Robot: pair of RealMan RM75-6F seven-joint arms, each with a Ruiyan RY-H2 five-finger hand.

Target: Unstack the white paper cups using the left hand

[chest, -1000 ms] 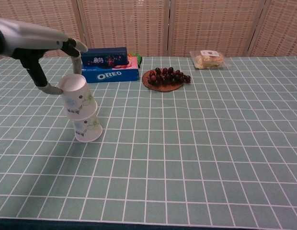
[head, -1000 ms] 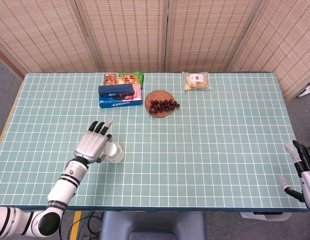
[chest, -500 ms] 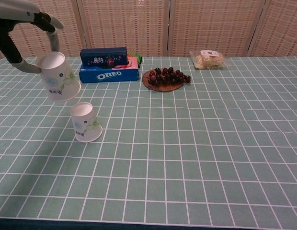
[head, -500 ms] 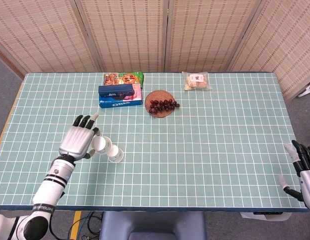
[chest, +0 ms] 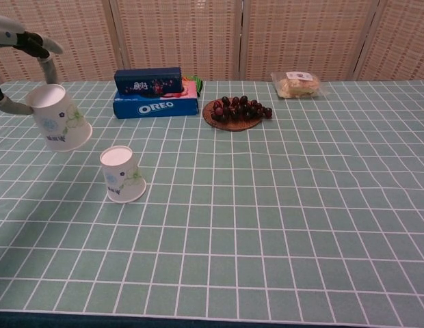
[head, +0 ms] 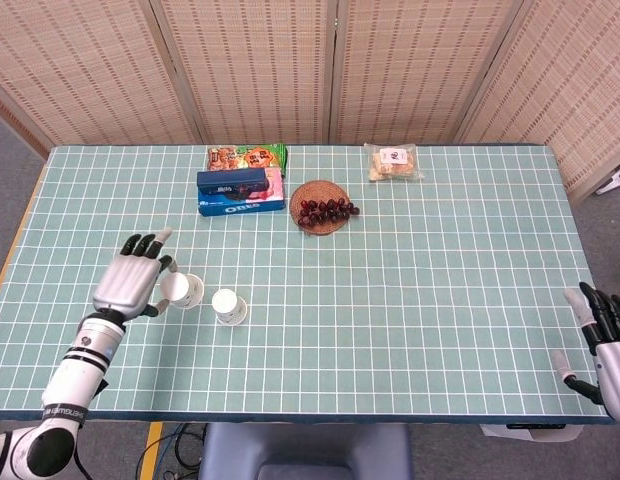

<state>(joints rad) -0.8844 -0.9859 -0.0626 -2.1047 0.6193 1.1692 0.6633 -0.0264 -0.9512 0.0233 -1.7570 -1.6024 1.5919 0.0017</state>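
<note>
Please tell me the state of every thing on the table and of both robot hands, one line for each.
Left robot hand: holds the lifted paper cup.
Lifted paper cup: upside down, tilted, above the table.
Second paper cup: upside down on the table, standing free.
Oreo box: closed, another box on top.
Grapes: on a round woven mat.
Snack bag: sealed, lying flat.
Right robot hand: open, at the table edge.

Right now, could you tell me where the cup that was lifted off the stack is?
In the chest view, the lifted cup is far left, held by the left hand, left of the other cup.
</note>
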